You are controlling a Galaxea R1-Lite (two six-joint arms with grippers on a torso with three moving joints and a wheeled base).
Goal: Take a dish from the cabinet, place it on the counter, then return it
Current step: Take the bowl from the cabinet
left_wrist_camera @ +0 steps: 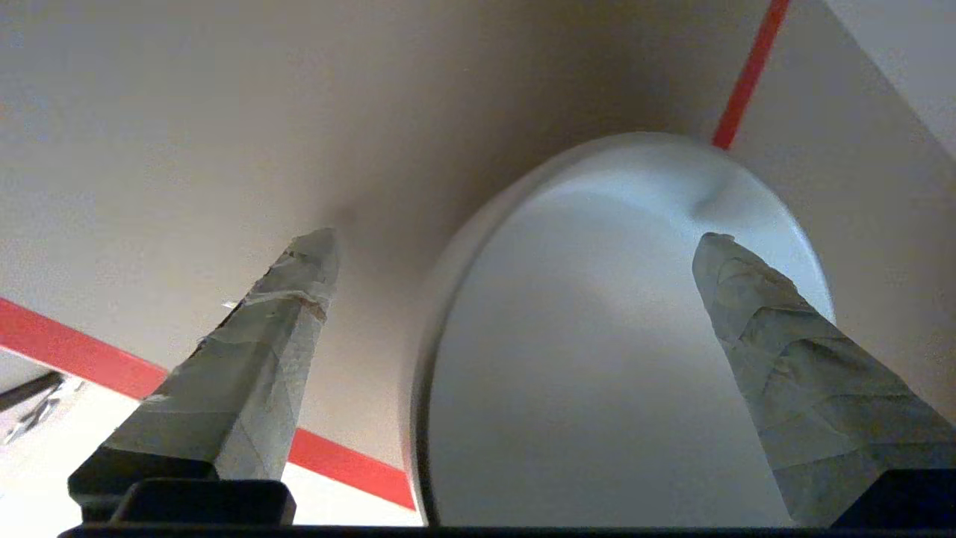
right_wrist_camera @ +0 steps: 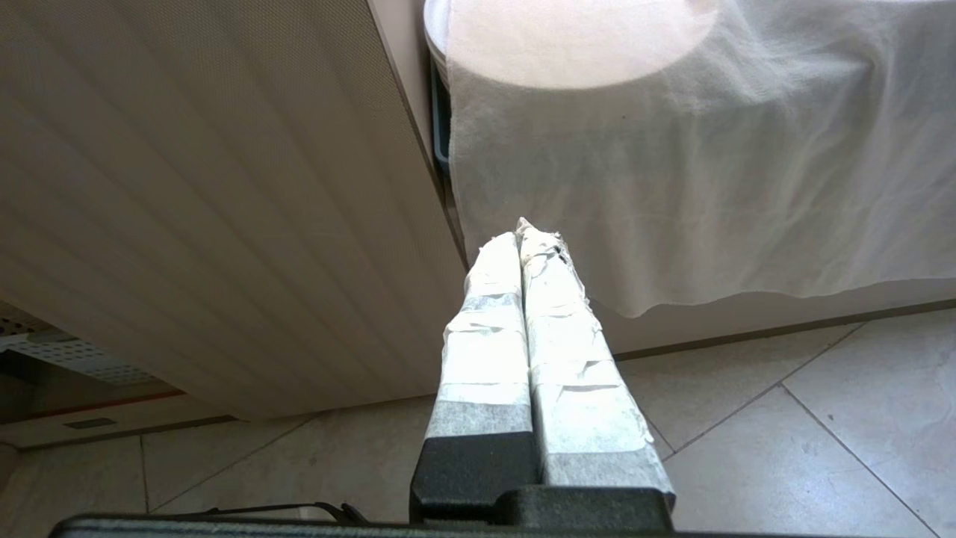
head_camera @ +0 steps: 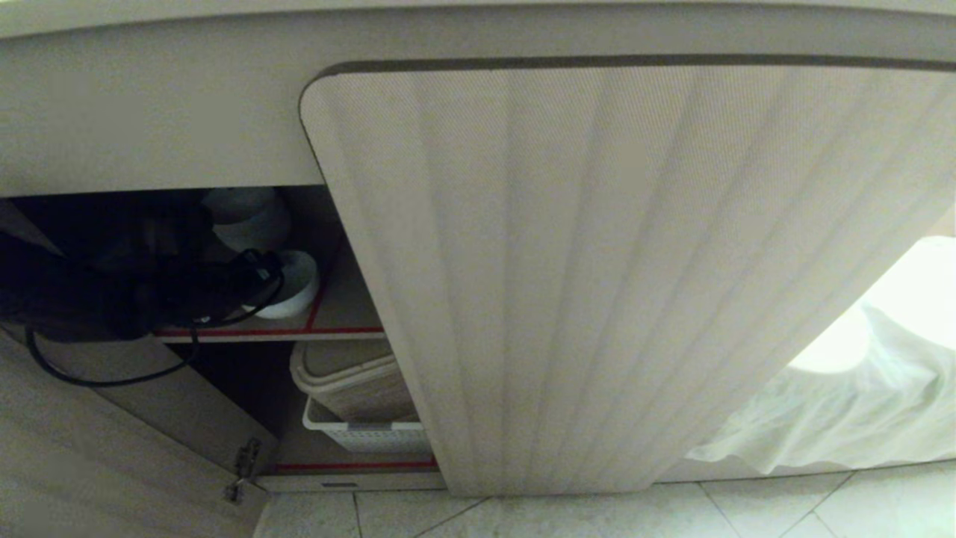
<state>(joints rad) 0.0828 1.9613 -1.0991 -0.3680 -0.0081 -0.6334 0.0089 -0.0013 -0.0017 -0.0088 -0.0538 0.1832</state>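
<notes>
Tape-wrapped and spread wide, the left gripper (left_wrist_camera: 515, 246) reaches into the open cabinet (head_camera: 149, 134) with the dish (left_wrist_camera: 597, 359) partly between its two fingers (left_wrist_camera: 291, 299). One finger lies over the white bowl's mouth, the other stands outside its rim, over the bare shelf (left_wrist_camera: 187, 149); nothing is pinched yet. Seen from the head, the dish (head_camera: 299, 280) sits on the red-edged upper shelf (head_camera: 336, 330), near that shelf's front edge and just beyond the black arm, with more white crockery (head_camera: 246, 217) behind it, deeper in the cabinet. Below that shelf stand a beige lidded bin (head_camera: 351, 381) and a white perforated basket (head_camera: 373, 433). Beside the opening, the fluted door (head_camera: 597, 284) fills most of the view.

My reading is that the grasp on the rim is about to be made. The glossy wall could slip out of a shallow bite, and a push from the outer finger before closing could slide the dish back into the crockery behind it. Lifting too steeply may knock the bowl against the top of the opening, since the arm fills much of the gap.

Away from the cabinet opening, past the fluted door, the right gripper (right_wrist_camera: 526, 239) hangs idle above the floor tiles (right_wrist_camera: 747, 418), fingers pressed together, near a draped white cloth (right_wrist_camera: 709, 187).
</notes>
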